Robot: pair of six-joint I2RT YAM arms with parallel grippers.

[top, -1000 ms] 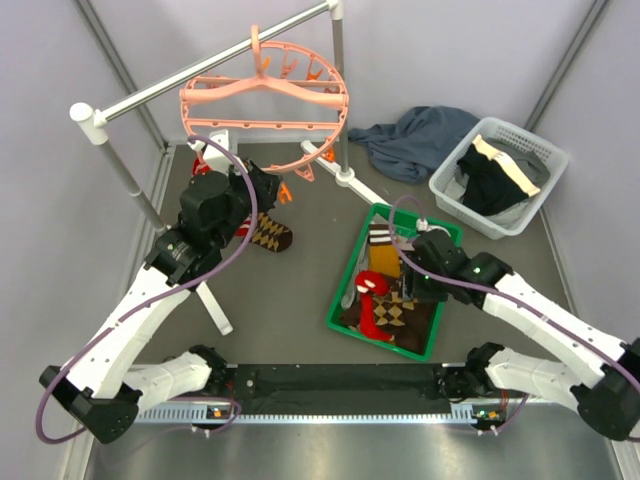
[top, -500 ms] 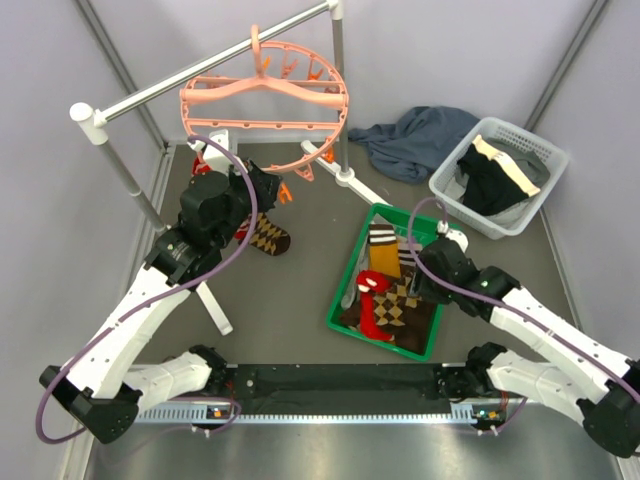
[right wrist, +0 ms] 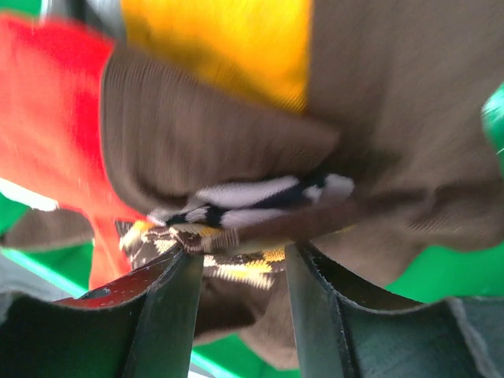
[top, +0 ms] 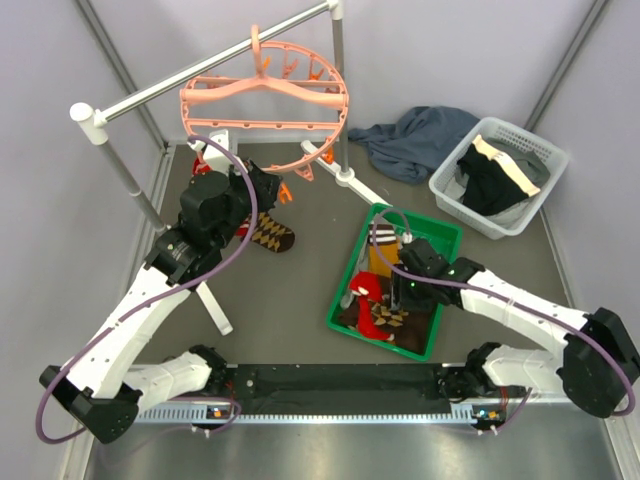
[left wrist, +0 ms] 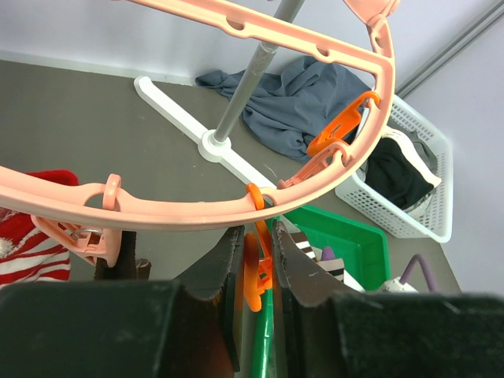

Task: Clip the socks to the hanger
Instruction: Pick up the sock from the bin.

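Salmon-pink round plastic hanger [top: 250, 124] hangs by its hook from the grey metal rail [top: 200, 75] at upper left of the overhead view. The left gripper [left wrist: 256, 236] stands at the ring's 6 o'clock rim, its jaws drawn nearly together on a small orange clip [left wrist: 252, 279] hanging from that rim. The loose fabric socks [top: 378, 300], red, brown, mustard and argyle, are heaped in the green plastic tray [top: 445, 235]. The tray lies at about 4 o'clock from the hanger, with its long axis running from 1 to 7 o'clock. The right gripper [right wrist: 240, 256] is down over the heap with its jaws moderately parted astride a fold of brown and argyle fabric, and it grips nothing yet. Judgement: the right arm is plainly the nearer to the socks. Once a sock is taken, it must travel toward 10 o'clock to reach the held clip.
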